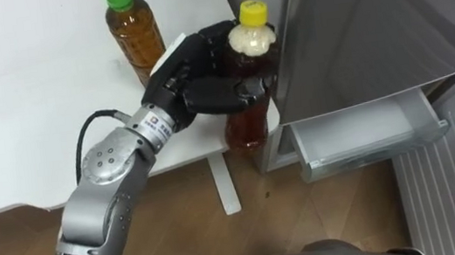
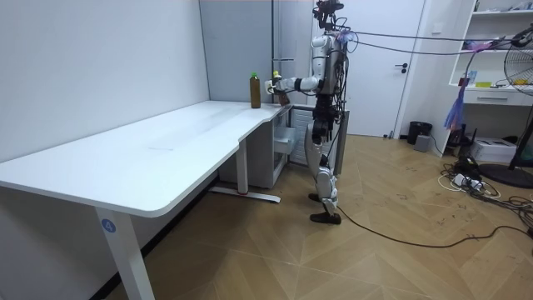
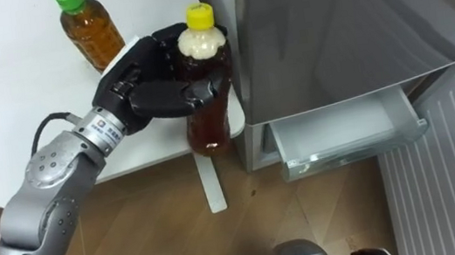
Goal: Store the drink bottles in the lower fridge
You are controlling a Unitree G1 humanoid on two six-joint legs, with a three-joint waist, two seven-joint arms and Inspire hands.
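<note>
holding the yellow-capped bottle (image 1: 249, 120) upright at frame centre, with the left hand (image 1: 204, 82) wrapped firmly round its shoulder. apparently lifted past the lower edge of the white table (image 1: 22, 102), just beside the grey fridge (image 1: 373, 29) on the right. leaving the green-capped bottle (image 1: 134, 34) standing on the table at upper centre-left. for a clean carry: keep the wrap tight, being high on the bottle with a heavy base hanging below. keep it upright and clear of the closed upper door's corner. lower toward the open white compartment (image 1: 369, 131) at lower right, probably bending to reach. set the base down fully before letting go. then back for the green-capped one.
</note>
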